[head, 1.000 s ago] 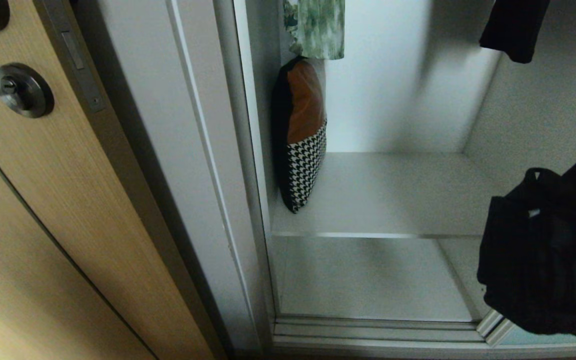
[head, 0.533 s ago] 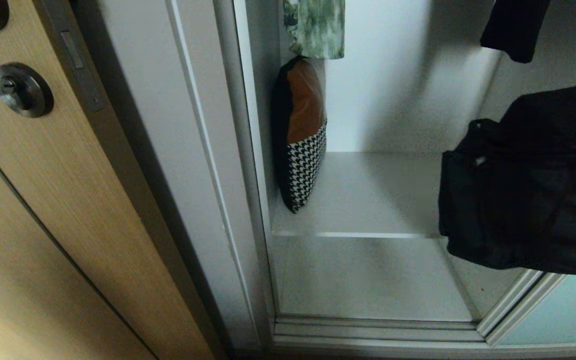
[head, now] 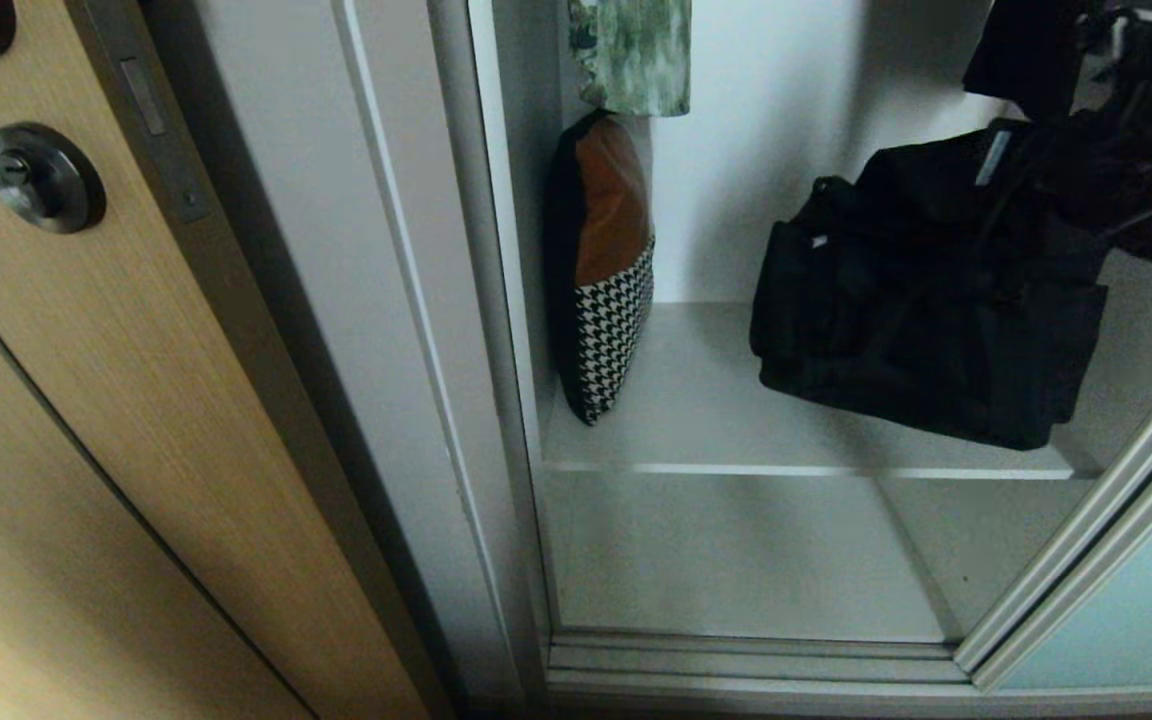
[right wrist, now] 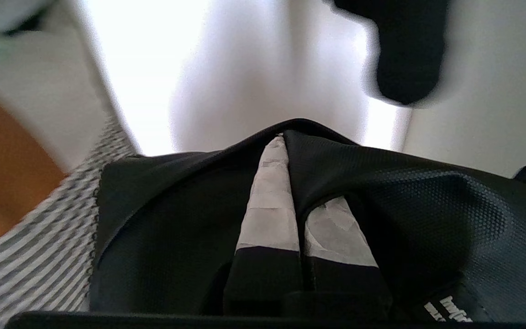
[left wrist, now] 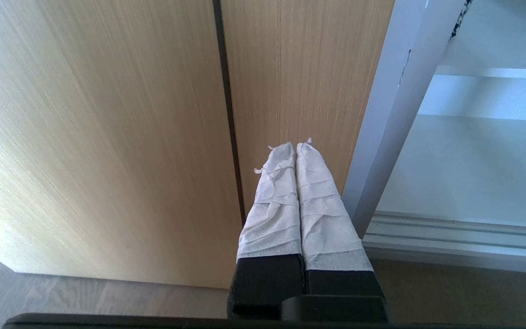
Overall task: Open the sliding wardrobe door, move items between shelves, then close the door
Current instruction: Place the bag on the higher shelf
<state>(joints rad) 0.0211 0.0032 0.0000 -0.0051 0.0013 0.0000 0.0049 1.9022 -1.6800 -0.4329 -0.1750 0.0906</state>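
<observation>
Right gripper (right wrist: 286,151) pinched shut on black bag (head: 926,300), hanging above upper shelf (head: 796,467); sliding door (head: 1126,600) open. Left gripper (left wrist: 296,151) shut, empty, parked. Risk: thin fabric pinch slips; bag drops off the shelf edge.

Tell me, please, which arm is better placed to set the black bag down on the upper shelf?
Right: its gripper is shut on the black bag above the upper shelf; the left gripper faces the wooden door.

right tool (right wrist: 286,141) | clamped on black bag (right wrist: 381,192) fabric | wardrobe interior behind
</observation>
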